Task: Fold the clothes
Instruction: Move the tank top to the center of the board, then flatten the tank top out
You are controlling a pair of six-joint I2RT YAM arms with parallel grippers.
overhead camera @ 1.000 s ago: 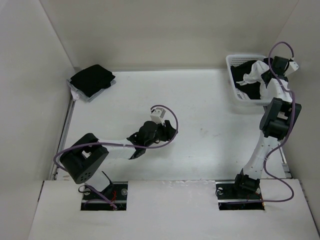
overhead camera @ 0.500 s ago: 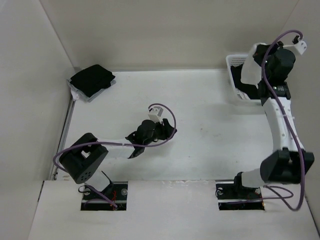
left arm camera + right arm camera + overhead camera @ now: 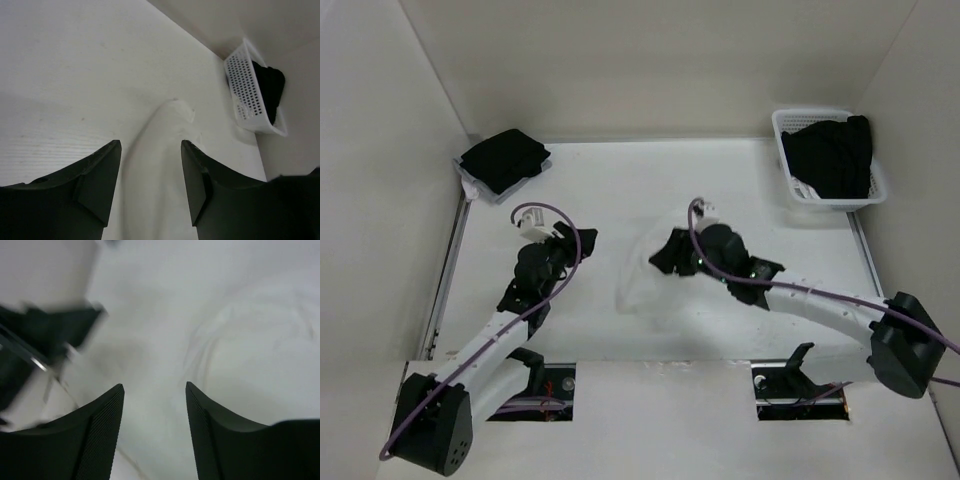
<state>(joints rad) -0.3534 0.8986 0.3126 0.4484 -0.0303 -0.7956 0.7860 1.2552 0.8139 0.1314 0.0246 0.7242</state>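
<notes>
The clothes (image 3: pixel 638 275), a small white garment of thin fabric, lie crumpled on the white table near its middle. My right gripper (image 3: pixel 660 256) hovers open over the garment's upper right part, nothing between its fingers. In the right wrist view its open jaws (image 3: pixel 154 385) frame blurred white fabric with thin straps (image 3: pixel 210 340). My left gripper (image 3: pixel 582 240) is open and stands left of the garment, apart from it. In the left wrist view the garment (image 3: pixel 160 150) lies ahead between the spread fingers (image 3: pixel 150 143).
A white mesh basket (image 3: pixel 782 128) holding black garments (image 3: pixel 835 155) stands at the back right, also seen as the basket (image 3: pixel 243 87) in the left wrist view. A folded black stack (image 3: pixel 503 158) sits at the back left corner. Walls close in the table on three sides.
My right arm swung from the basket down to the table's middle and its gripper opened; the white garment now lies on the table. My left arm drew back to the left.
</notes>
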